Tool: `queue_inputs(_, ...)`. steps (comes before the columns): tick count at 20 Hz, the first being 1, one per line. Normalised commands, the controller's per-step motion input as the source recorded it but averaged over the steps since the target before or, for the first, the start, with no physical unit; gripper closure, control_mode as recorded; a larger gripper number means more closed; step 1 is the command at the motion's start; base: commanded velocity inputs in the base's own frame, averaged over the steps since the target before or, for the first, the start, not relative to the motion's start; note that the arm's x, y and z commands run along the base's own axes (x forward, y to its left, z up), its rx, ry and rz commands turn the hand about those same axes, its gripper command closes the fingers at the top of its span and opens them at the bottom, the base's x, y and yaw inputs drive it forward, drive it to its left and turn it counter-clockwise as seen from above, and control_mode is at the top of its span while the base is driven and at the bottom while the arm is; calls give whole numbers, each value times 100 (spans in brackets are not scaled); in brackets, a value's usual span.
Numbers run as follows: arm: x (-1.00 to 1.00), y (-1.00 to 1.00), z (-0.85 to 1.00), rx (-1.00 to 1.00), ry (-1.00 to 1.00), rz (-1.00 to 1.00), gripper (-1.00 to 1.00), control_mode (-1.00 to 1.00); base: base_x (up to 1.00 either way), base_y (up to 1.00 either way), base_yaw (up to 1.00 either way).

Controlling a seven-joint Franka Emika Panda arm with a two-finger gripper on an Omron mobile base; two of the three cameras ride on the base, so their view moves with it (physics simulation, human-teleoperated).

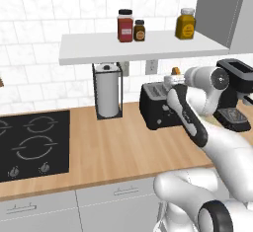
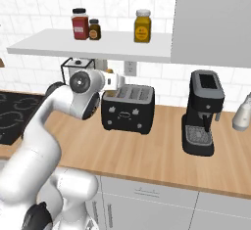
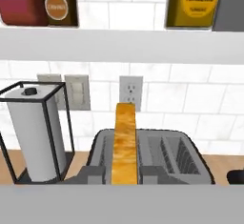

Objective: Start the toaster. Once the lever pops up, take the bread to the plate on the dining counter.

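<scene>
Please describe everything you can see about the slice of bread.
The bread is one thin tan-orange slice with a mottled toasted surface, seen edge-on in the hand view. It stands upright, rising out of the left slot of the black toaster, its top well above the slots. The end effector's grey fingertips sit on either side of its lower part, apparently gripping it. Its bottom edge is hidden.

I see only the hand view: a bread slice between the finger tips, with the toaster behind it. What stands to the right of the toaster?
Observer: A black coffee machine, on the same wooden worktop.
Operator: And on the left, beyond the paper towel roll?
Observer: A black hob, set in the worktop.
Operator: Is the bread out of the slot?
Observer: The bread, held by the gripper, reaches above the toaster top; its lower edge is hidden.
</scene>
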Motion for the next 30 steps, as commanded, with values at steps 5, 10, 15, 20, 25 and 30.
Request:
queue_inputs(5,-100,7,55,6,25,0,100,-100,0,0,0)
queue_inputs(10,-100,28,1,3,17,0,100,-100,0,0,0)
queue_inputs(15,-92,39,0,1,9,0,100,-100,0,0,0)
queue_inputs(20,-83,23,-6,0,6,0,100,-100,0,0,0)
queue_inputs(25,-17,4,-5,0,3,0,100,-100,0,0,0)
queue_inputs(30,0,0,0,0,0,0,100,-100,0,0,0)
